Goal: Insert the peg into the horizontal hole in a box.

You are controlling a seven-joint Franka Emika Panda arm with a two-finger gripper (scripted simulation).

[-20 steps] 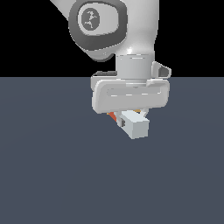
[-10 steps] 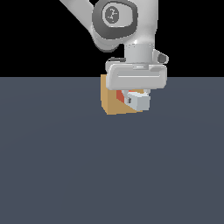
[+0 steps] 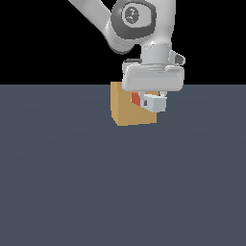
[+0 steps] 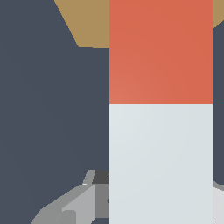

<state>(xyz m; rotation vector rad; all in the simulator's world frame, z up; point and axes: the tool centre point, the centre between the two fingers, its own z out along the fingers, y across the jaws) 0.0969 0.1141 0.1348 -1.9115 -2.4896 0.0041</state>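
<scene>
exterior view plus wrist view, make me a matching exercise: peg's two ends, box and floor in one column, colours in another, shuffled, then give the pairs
Column one:
1. peg end pointing toward the box
2. peg end nearer the fingers
3. box
4. floor

Column two:
A. dark slate blue
B. orange-red
C. tan-orange
D. white-grey

Pairs: 1-B, 2-D, 3-C, 4-A

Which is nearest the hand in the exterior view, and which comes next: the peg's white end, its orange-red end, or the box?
1. White end of the peg: held in the hand, just under it.
2. Orange-red end: toward the exterior view's left, pointing at the box.
3. Box: behind the peg, farthest to the exterior view's left.
</scene>
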